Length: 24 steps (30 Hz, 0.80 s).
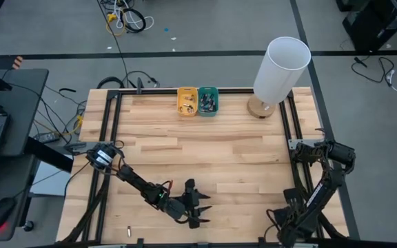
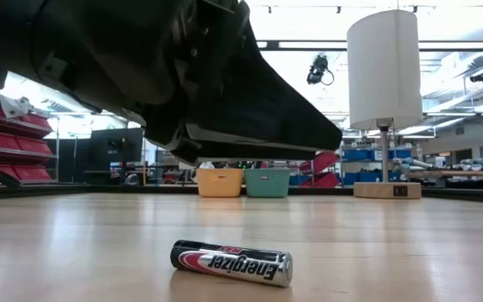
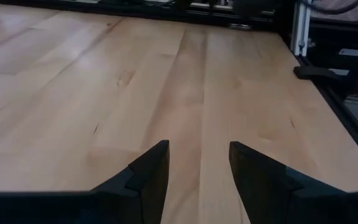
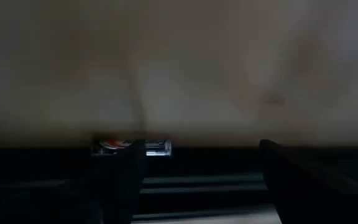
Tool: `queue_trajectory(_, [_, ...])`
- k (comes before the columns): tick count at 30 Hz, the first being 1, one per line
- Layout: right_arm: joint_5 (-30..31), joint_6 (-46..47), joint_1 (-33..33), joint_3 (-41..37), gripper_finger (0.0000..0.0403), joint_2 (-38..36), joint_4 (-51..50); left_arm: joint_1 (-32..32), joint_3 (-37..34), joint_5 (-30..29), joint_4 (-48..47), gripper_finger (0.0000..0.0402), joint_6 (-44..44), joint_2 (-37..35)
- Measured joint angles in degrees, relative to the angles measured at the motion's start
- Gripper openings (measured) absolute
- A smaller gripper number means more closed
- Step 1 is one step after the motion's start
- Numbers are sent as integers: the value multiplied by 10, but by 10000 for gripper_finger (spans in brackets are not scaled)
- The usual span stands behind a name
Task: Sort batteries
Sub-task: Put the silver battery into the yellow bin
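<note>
The left claw (image 1: 200,207) hovers low over the near middle of the tabletop (image 1: 240,148), its fingers (image 3: 149,174) apart with only bare wood between them, so it holds nothing. One battery (image 2: 231,262) lies on its side on the tabletop close to the low camera, black with a red stripe and a silvery end; in the high view a small pale cylinder (image 1: 129,232) at the near edge, to the left of the left claw, is a different one, well apart from the fingers. At the far edge, the yellow tray (image 1: 187,101) and the teal tray (image 1: 208,100) stand touching side by side, each already holding several small dark and metallic pieces (too small to count or tell by size). Just beside them stands a white lamp (image 1: 280,67) on a wooden base. The right arm waits folded at the near right corner, and the right claw (image 4: 197,180) is partly open. By this showing, the sorting looks nearly finished: most batteries sit in the trays, and the loose batteries remain to be picked up and carried across.
</note>
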Motion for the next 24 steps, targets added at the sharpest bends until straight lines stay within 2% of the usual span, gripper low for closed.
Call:
queue_trajectory(6, [17,-52,-29,3,287,1,-99,0,0,0,24,183,0,0])
queue_trajectory(14, [23,-120,-48,52,293,0,-97,-7,0,0,30,183,1,0])
queue_trajectory(17, [20,-104,-51,47,298,-1,-67,-10,0,0,29,183,0,0])
queue_trajectory(21, [13,-40,-50,25,307,0,-21,-17,0,1,26,183,1,0])
queue_trajectory(24, [-8,-14,-50,14,317,0,-29,-19,0,2,24,183,2,0])
